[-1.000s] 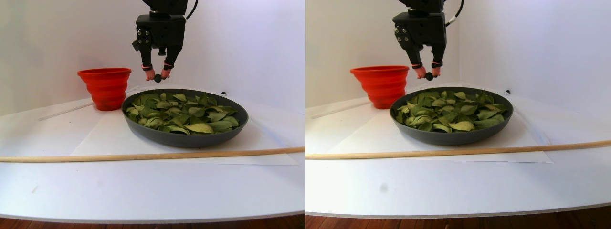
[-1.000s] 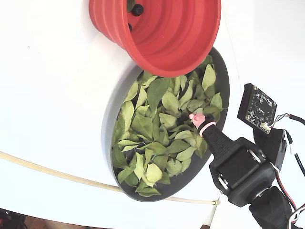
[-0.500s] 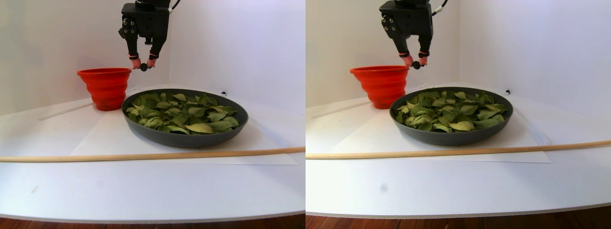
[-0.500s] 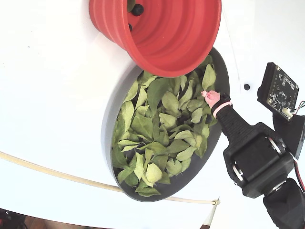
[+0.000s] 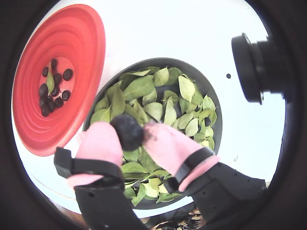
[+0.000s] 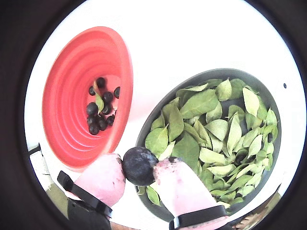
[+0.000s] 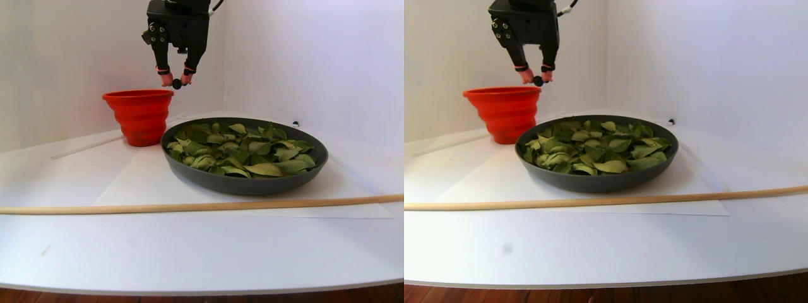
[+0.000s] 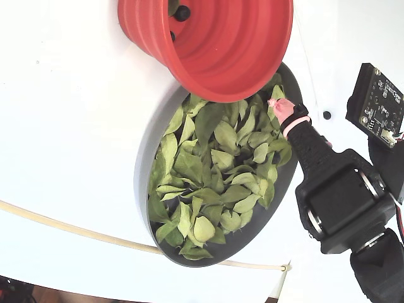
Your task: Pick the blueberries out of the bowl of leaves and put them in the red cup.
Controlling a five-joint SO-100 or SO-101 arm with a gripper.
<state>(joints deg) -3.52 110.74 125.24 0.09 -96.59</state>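
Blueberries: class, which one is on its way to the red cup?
The blueberry pinched between the pink-tipped jaws of the gripper, above the bowl's rim. Most of the other blueberries lie clustered in the red cup.

Two fisheye wrist views look down from close behind the gripper [image 5: 129, 139], both showing the red cup [image 5: 62, 76] on the left and the bowl [image 6: 158, 115] of leaves on the right. The stereo pair view sits low at the table's [image 7: 189, 252] front edge, looking level and from farther back across the bowl [image 7: 243, 183] toward the white walls. The fixed view looks steeply down from above, close in, sharing the cup [image 8: 208, 44] and bowl [image 8: 148, 145] with all the others
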